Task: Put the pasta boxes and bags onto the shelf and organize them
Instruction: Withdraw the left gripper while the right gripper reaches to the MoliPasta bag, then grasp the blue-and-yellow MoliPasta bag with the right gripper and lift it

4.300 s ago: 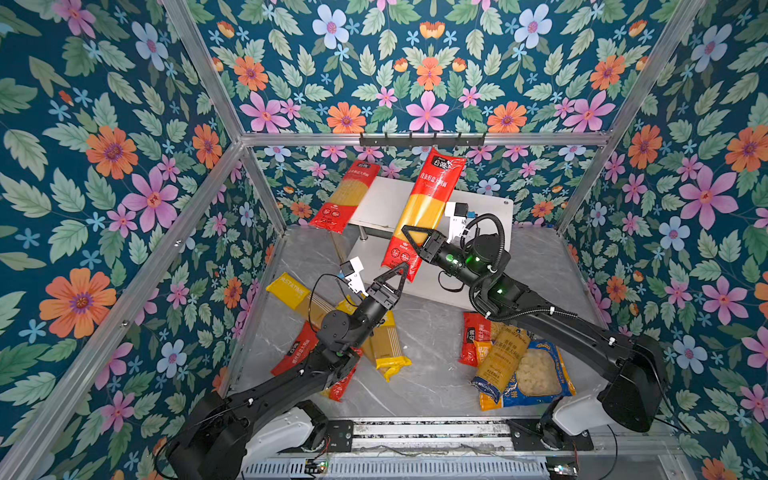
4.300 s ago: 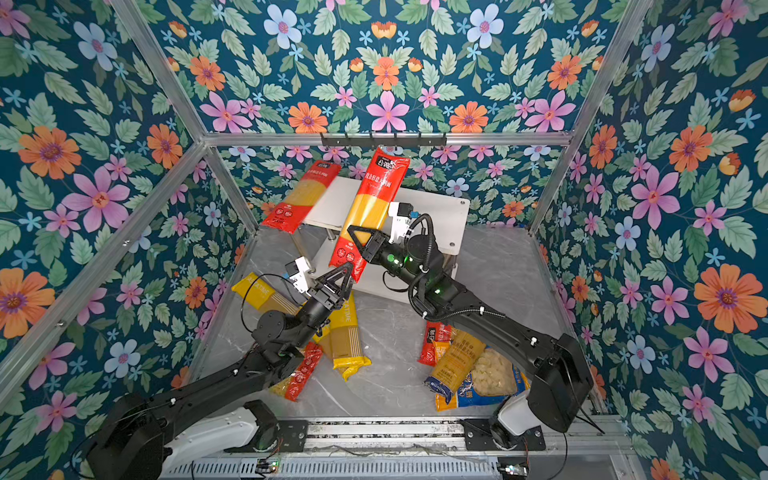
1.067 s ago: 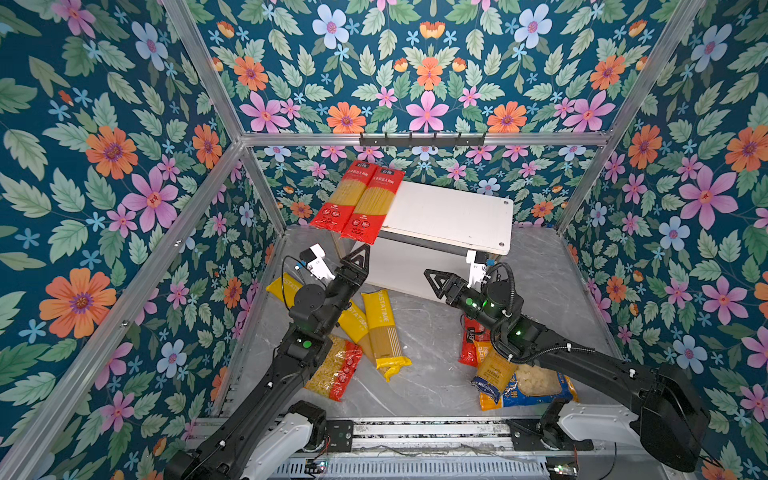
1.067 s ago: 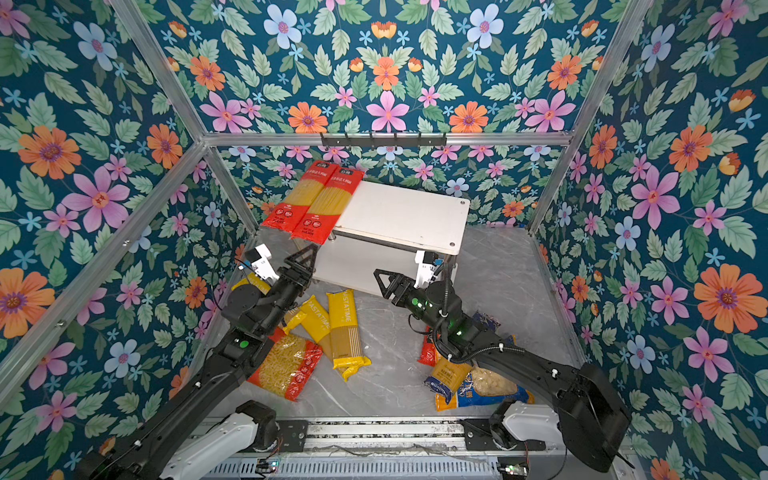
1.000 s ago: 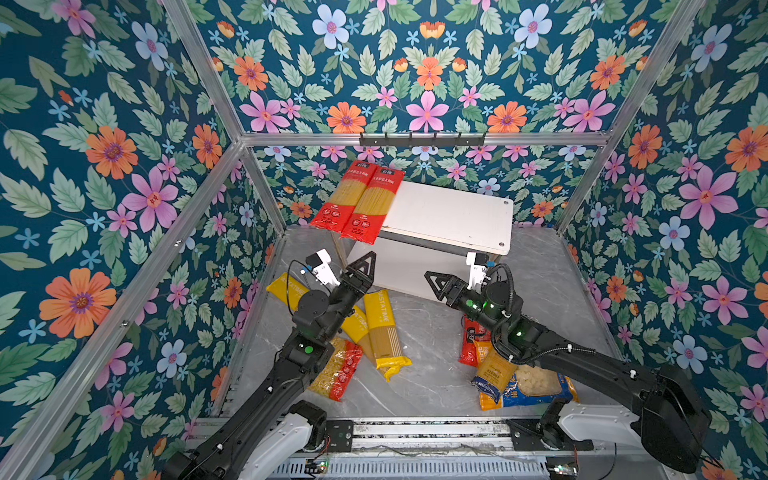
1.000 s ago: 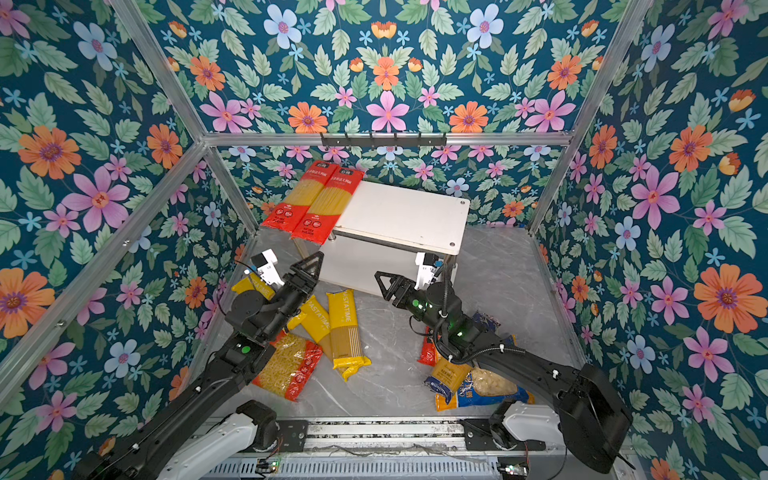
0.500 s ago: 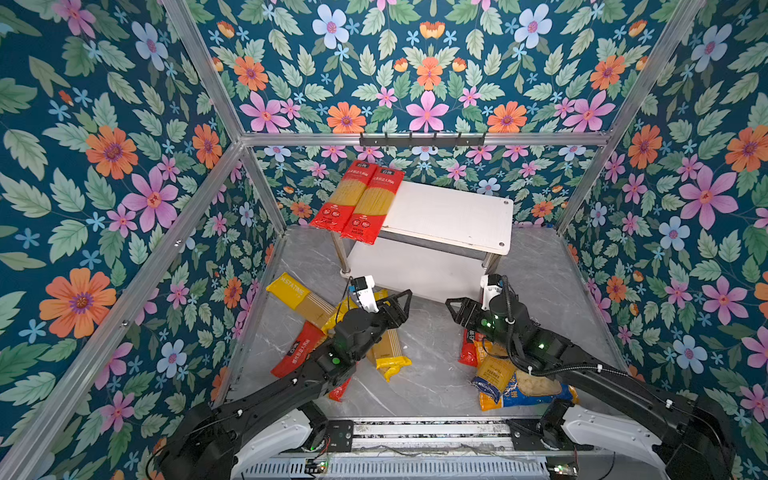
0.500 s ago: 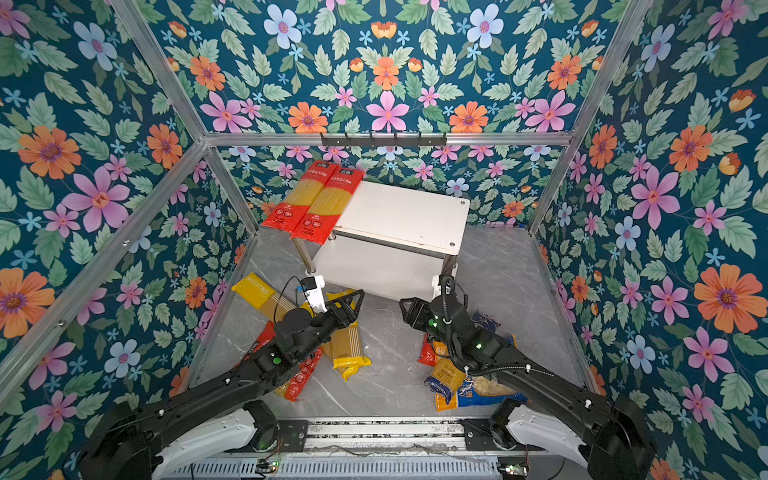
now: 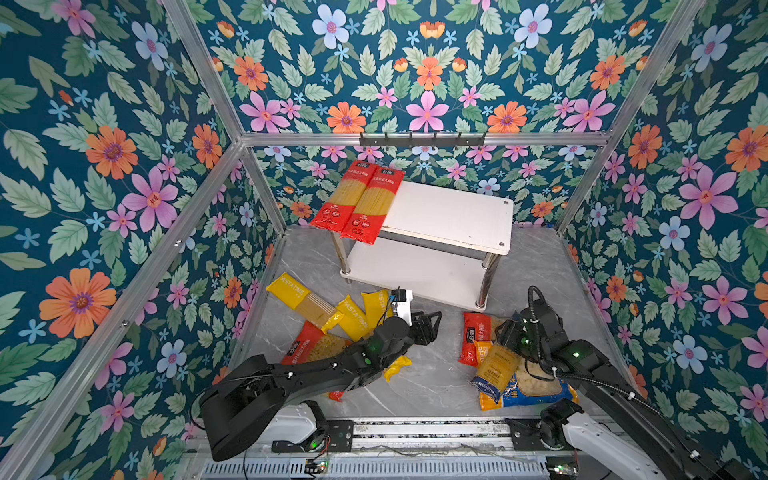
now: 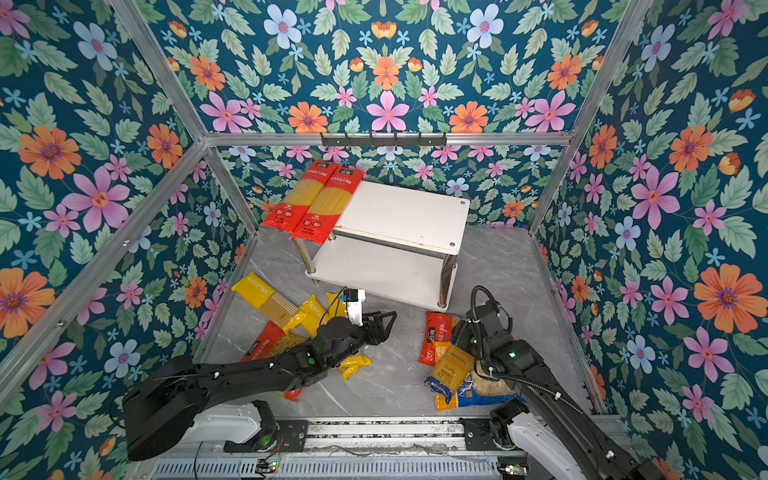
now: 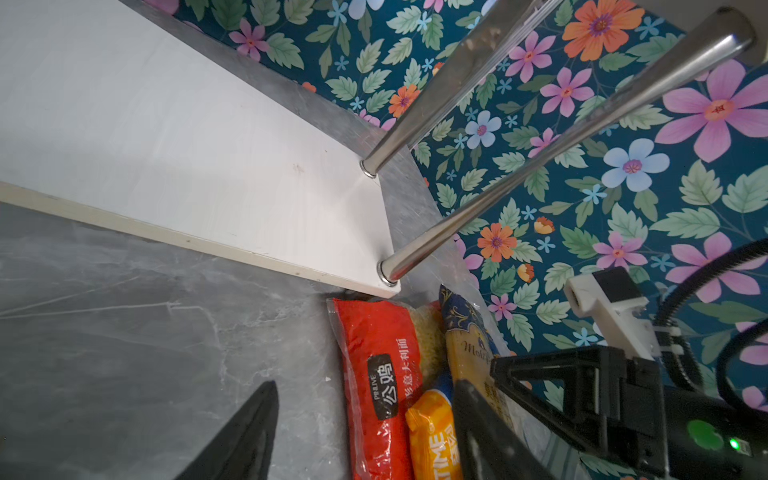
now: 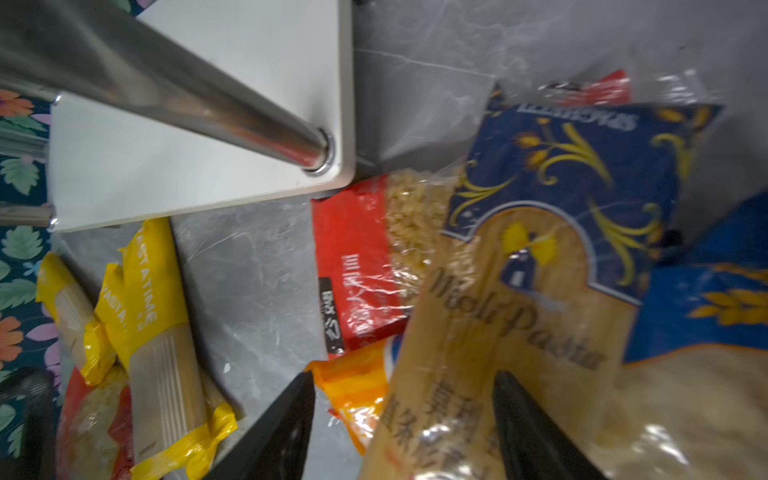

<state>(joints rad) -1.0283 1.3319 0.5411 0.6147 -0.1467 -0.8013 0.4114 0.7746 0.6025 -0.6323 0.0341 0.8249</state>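
Both arms have come down and back from the shelf [image 9: 453, 212] since a few seconds ago. The second red spaghetti pack [image 9: 374, 203], then held up by the right arm, now lies on the top tier tight beside the first red spaghetti pack [image 9: 343, 199]. Both sit at the tier's left end, overhanging its front edge.

The left fingers [image 9: 432, 319] are released and spread, with nothing between them. They hang low over the bare grey worktop [image 9: 419, 382], just in front of the shelf's lower tier and between the two heaps of packs. To their left lie the yellow PASTATIME packs [image 9: 299, 295] and a red macaroni pack [image 9: 309, 347], partly hidden under the left arm.

The right fingers [image 12: 282, 432] are also released, spread wide on either side of the navy-gold spaghetti pack [image 12: 519, 291] and close above it; whether they touch it I cannot tell. That pack lies slantwise on the blue-orange shells pack [image 9: 536, 390] and on the other red macaroni pack [image 9: 473, 332], which lies just beside the lower tier's front right corner.
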